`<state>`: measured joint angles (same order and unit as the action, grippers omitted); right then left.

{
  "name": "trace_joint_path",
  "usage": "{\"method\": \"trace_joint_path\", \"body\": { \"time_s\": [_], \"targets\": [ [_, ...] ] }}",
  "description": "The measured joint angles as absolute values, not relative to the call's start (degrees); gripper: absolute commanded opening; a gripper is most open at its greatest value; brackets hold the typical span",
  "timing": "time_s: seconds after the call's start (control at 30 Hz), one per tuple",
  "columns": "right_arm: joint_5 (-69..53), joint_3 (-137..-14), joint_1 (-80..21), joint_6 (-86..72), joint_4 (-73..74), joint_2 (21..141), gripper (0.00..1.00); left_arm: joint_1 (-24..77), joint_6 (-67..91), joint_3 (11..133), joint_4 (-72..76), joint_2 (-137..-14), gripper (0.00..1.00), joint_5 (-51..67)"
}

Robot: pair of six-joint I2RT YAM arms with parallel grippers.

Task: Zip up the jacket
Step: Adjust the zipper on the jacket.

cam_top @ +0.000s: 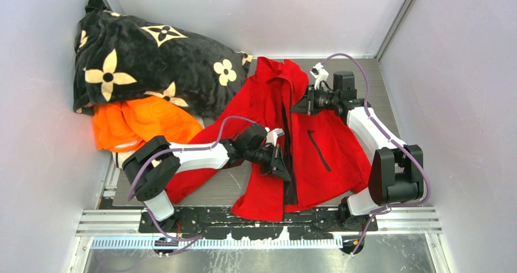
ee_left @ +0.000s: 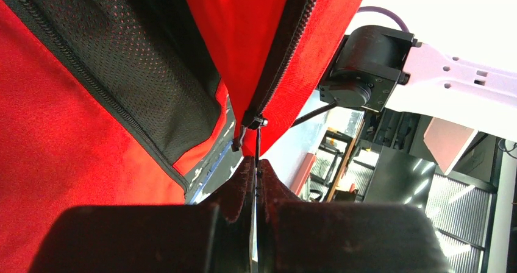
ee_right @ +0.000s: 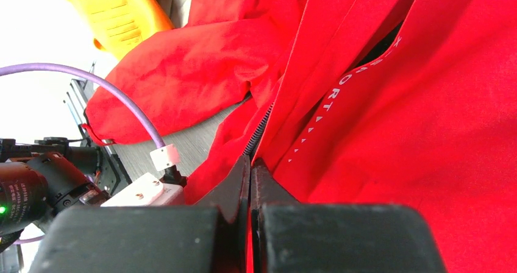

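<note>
At 10 o'clock on the tabletop (cam_top: 225,191), a plush black blanket (cam_top: 146,60) with cream flower shapes lies bunched in a soft heap. A crumpled orange garment (cam_top: 143,122) pokes out from under its 6 o'clock edge. The tabletop is grey and finely ribbed. The jacket (cam_top: 332,136) lies spread flat from the centre toward 3 o'clock, with its collar at 12 o'clock and its hem at 6 o'clock. It is thin, matte red cloth with a dark pocket slit (cam_top: 318,150) on the right panel, and one sleeve trails off toward 8 o'clock. The left pincer (cam_top: 283,165) sits low on the front opening. In its wrist view the fingers (ee_left: 235,194) are together, clamped on the thin zip pull (ee_left: 256,148) that hangs at 6 o'clock from the slider (ee_left: 253,124). A toothed zip tape runs upward from the slider, and dark perforated mesh lining (ee_left: 140,72) shows at 10 o'clock. The right pincer (cam_top: 299,107) meets the opening nearer the collar. Its wrist view shows the fingers (ee_right: 235,187) pressed together on the jacket's red front edge, just beside the coiled zip teeth (ee_right: 259,130). A strip of small white lettering (ee_right: 360,78) runs toward 1 o'clock.
</note>
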<state>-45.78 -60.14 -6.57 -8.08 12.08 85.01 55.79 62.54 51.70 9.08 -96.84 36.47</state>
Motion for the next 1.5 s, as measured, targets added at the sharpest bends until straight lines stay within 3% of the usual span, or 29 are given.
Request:
{"method": "trace_joint_path", "body": {
  "time_s": [1.5],
  "targets": [
    [-46.2,-60.1,-5.7,-8.8,12.1,85.0,0.01,60.5,62.6,50.0,6.9,-97.5,0.0,36.7]
  ]
}}
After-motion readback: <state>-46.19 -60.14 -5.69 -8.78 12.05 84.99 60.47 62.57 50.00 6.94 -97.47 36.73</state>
